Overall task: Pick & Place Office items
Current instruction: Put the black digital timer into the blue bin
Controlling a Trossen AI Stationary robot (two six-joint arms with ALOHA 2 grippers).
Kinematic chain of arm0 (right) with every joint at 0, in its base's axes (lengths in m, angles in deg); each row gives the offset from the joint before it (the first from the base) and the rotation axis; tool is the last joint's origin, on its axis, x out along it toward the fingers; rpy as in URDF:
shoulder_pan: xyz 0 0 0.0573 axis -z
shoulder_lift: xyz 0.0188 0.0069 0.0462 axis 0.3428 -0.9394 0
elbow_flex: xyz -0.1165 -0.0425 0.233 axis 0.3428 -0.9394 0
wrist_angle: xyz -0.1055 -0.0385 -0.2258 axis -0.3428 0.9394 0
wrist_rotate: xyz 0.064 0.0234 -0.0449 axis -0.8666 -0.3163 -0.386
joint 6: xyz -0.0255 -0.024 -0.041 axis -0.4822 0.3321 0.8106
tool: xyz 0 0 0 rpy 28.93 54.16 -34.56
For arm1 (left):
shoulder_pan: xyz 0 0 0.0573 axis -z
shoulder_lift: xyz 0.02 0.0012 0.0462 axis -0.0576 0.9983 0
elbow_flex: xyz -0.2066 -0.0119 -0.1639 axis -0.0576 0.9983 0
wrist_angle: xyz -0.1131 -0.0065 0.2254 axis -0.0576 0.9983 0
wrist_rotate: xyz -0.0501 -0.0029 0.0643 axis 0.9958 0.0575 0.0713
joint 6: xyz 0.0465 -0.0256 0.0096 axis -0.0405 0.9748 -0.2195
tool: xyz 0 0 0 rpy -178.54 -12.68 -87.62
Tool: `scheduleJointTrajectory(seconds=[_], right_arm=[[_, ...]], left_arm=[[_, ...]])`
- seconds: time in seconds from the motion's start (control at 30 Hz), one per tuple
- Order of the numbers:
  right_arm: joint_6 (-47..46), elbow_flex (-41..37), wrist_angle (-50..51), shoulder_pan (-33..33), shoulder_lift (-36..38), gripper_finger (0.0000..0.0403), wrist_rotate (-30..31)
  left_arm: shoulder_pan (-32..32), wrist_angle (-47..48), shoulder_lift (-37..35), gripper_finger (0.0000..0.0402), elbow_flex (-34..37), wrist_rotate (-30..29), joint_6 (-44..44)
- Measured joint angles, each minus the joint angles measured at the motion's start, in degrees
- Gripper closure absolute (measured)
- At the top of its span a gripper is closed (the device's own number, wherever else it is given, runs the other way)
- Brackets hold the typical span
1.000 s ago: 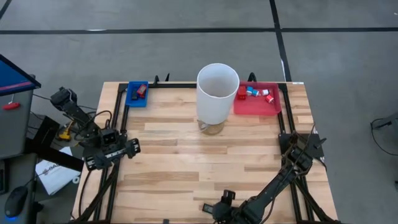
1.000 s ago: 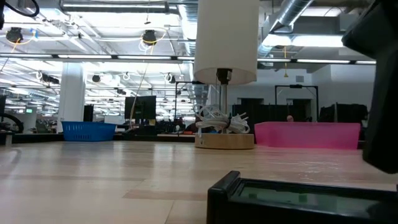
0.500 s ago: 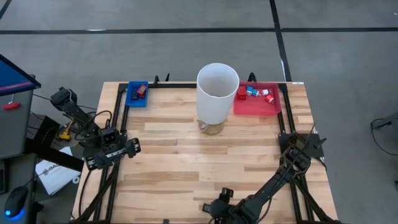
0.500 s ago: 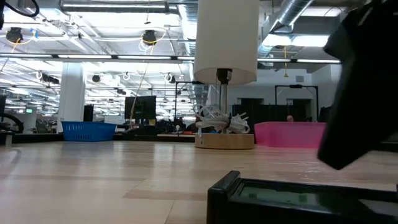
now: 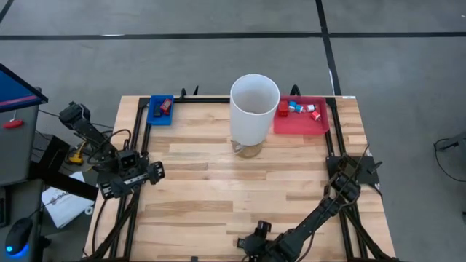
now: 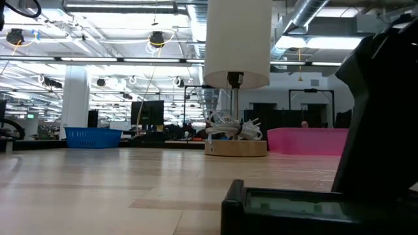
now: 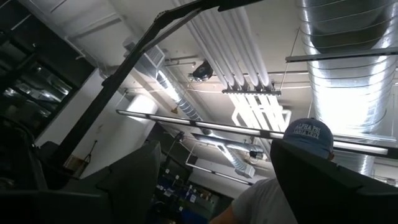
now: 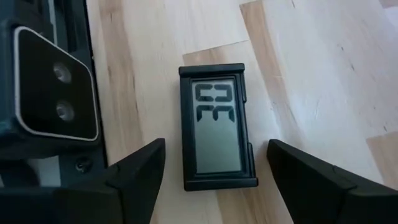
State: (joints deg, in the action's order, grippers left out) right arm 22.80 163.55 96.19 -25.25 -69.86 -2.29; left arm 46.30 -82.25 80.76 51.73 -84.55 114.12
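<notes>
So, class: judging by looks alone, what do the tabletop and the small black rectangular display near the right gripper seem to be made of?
Tabletop: pale wood planks, smooth matte finish; grain lines and board seams show.
Small black display: probably moulded plastic, a matte black frame around a grey LCD-like window showing dark segments.
Right gripper, open, straddles it.

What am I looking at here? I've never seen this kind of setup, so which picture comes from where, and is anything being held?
Two dark robot arms work at a wooden table. The overhead picture shows everything: a tall white cylinder, a blue tray and a red tray holding small red and blue-white pieces. The level picture looks across the tabletop. The other two come from cameras on the wrists. The right tool hovers open at the near edge, its fingers either side of a small black display lying flat, not gripping it. The left tool, parked off the left side, is open and points at the ceiling. Nothing is held.
</notes>
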Motion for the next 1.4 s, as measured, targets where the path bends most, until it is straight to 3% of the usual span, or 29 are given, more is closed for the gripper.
scheduleJointTrajectory(seconds=[0.13,0.4,0.73,1.0,1.1,1.2,1.33,1.4], right_arm=[[-0.47,0.0,0.72,0.72,0.0,0.0152,-0.47],[-2.16,-0.06,2.49,1.55,-0.04,0.0262,-2.49],[-2.08,-0.45,5.97,4.66,2.58,0.0245,-4.57],[5.13,-0.45,8.37,11.01,10.04,0.0259,-2.18],[7.58,-0.44,8.22,13.63,13.79,0.0255,-2.02],[9.99,-0.39,7.17,16.43,18.15,0.0242,-2.29],[11.93,-0.39,5.96,20.1,23.64,0.0243,-6.37],[13.29,-0.39,4.03,21.81,26.4,0.025,-9.7]], left_arm=[[0.0,0.01,-0.01,0.0101,0.0,-0.03,0.01],[0.01,0.03,0.0,0.0101,0.0,-0.5,0.28],[-0.01,0.09,0.0,0.0101,0.0,-3.06,-0.13],[-2.63,5.38,0.0,0.0101,-0.19,-13.13,-1.12],[-5.41,14.16,0.0,0.0101,-3.48,-13.45,-1.13],[-9.46,30.79,0.02,0.0101,-9.73,-10.91,-2.79],[-16.38,57.02,1.81,0.0101,-20.65,-8.84,-11.18],[-19.57,65.82,3.52,0.0101,-25.72,-8.84,-18.54]])
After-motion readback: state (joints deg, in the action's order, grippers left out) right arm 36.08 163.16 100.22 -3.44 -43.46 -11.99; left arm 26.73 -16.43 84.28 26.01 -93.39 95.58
